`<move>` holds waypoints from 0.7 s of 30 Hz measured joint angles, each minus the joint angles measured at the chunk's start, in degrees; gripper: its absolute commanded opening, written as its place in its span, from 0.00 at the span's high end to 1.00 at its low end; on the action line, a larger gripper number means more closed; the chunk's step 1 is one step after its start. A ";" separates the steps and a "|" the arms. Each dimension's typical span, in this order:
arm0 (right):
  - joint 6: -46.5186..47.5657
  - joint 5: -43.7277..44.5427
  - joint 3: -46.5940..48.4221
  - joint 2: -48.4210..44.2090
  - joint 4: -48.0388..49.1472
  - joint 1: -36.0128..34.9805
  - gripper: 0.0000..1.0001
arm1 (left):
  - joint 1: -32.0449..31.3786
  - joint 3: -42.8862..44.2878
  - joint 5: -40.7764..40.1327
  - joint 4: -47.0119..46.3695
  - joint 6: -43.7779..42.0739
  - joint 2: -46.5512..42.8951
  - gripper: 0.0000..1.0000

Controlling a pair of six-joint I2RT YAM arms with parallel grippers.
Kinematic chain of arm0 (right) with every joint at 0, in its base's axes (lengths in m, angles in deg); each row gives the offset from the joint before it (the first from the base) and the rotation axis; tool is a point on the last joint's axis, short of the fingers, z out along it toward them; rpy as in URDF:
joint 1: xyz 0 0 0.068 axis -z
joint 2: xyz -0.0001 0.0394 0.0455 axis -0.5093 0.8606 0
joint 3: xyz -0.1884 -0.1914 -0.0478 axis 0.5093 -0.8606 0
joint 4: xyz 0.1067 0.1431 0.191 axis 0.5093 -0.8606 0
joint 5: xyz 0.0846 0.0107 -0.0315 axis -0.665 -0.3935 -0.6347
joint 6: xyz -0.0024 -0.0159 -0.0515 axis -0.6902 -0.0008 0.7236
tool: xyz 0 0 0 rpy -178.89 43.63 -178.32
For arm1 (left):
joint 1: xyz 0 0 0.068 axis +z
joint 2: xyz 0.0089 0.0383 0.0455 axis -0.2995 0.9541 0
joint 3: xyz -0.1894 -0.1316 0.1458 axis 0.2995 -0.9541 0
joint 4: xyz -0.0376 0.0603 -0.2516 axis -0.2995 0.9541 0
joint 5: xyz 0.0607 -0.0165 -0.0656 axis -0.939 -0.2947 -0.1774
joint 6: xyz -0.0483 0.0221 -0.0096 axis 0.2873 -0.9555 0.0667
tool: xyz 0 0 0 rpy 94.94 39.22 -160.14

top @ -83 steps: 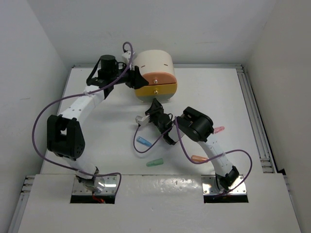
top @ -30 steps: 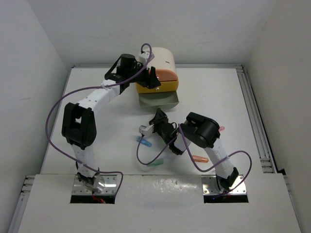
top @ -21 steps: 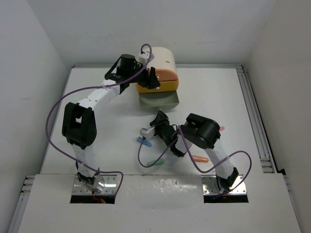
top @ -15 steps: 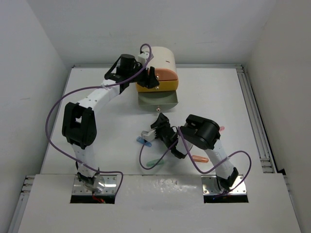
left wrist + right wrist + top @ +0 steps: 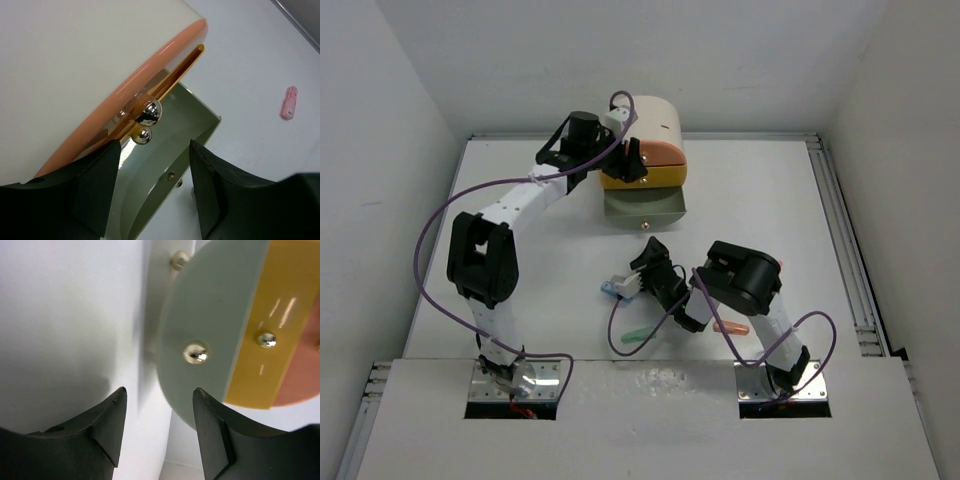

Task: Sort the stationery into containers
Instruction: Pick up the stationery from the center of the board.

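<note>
My left gripper (image 5: 153, 146) has its fingers spread, pinching nothing. Two drawer knobs (image 5: 149, 111) on the cabinet (image 5: 645, 120) sit just ahead between the fingers, under the peach drawer (image 5: 100, 107). The pulled-out green drawer (image 5: 192, 125) is below them. A pink piece (image 5: 289, 102) lies well off to their right. My right gripper (image 5: 159, 392) is spread too and empty, facing the green drawer's front knob (image 5: 195, 351), just ahead. A blue piece (image 5: 610, 290) lies behind those fingers to the left, a green piece (image 5: 636, 335) farther back, and an orange piece (image 5: 731, 327) back right.
</note>
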 measured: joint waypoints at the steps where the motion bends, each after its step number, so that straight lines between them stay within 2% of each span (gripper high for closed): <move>1: 0.02 0.39 -0.44 -1.01 -0.46 -0.33 0.46 | -0.13 0.00 -0.37 0.15 -0.22 -0.33 0.35; 6: 0.52 2.34 -2.16 -9.25 -1.51 -1.49 0.46 | -0.72 0.00 -1.68 1.62 -0.74 -4.79 0.26; 11: 0.94 4.52 -5.44 -22.36 -1.66 -2.21 0.43 | -1.03 -0.17 -2.95 5.35 -5.03 -14.82 0.16; 14: -1.57 7.67 -7.91 -33.55 -2.69 -2.10 0.38 | 0.15 -1.53 -0.74 9.66 -10.08 -22.77 0.15; 17: -3.17 11.19 -11.34 -44.24 -1.33 -0.68 0.27 | 2.49 -3.02 3.74 16.74 -17.99 -28.76 0.16; 21: -3.48 13.18 -22.82 -52.41 0.04 5.29 0.21 | 2.64 -9.73 5.51 26.82 -30.36 -33.70 0.17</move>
